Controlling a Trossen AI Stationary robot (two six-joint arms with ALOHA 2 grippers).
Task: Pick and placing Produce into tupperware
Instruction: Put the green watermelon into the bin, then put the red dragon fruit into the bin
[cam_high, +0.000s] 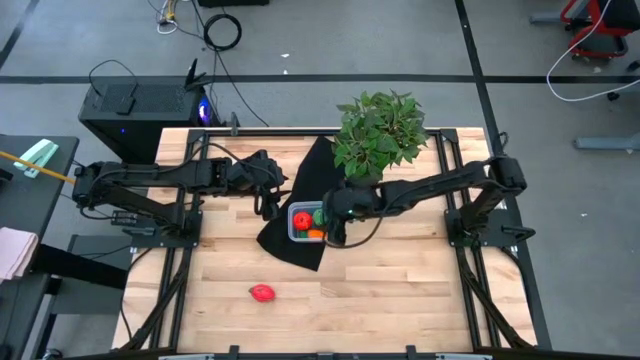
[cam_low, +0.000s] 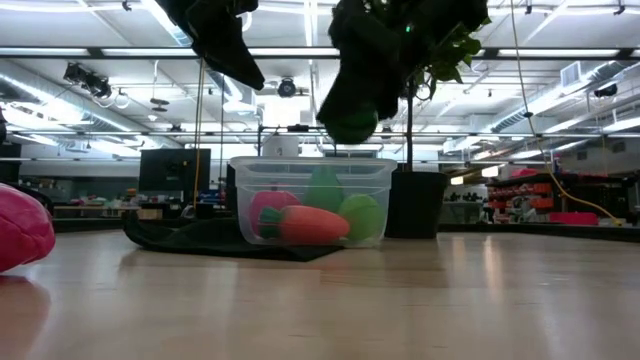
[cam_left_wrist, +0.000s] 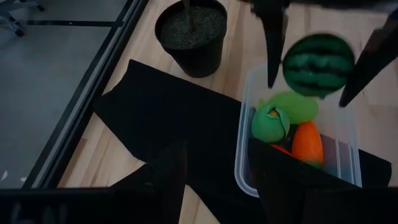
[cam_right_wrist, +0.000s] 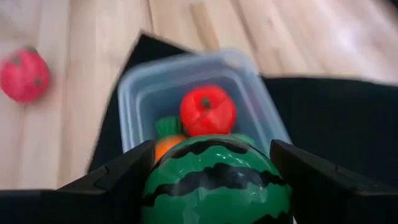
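Observation:
My right gripper (cam_right_wrist: 217, 163) is shut on the dark green striped ball (cam_right_wrist: 217, 180) and hovers over the clear tupperware (cam_high: 296, 222), which sits on a black cloth (cam_high: 300, 185). In the box lie a red piece (cam_right_wrist: 208, 111), an orange piece (cam_left_wrist: 307, 143) and two bright green pieces (cam_left_wrist: 270, 124). Another red piece (cam_high: 262, 293) rests on the bare wood near the table's near edge. My left gripper (cam_left_wrist: 214, 180) is open, raised above the cloth just left of the box. My right gripper pinches the striped ball (cam_left_wrist: 318, 65) between its two fingers (cam_left_wrist: 273, 37), one on each side of its round body. The fingers come from above, pointing down. The ball is lifted clear, above the box's open top (cam_low: 312, 162).
A leafy potted plant (cam_high: 378, 135) stands behind the box at the table's far edge, its black pot (cam_left_wrist: 193, 31) close to the cloth. Bare wood lies on the near half of the table (cam_high: 400, 300). Arm frames stand at both table sides.

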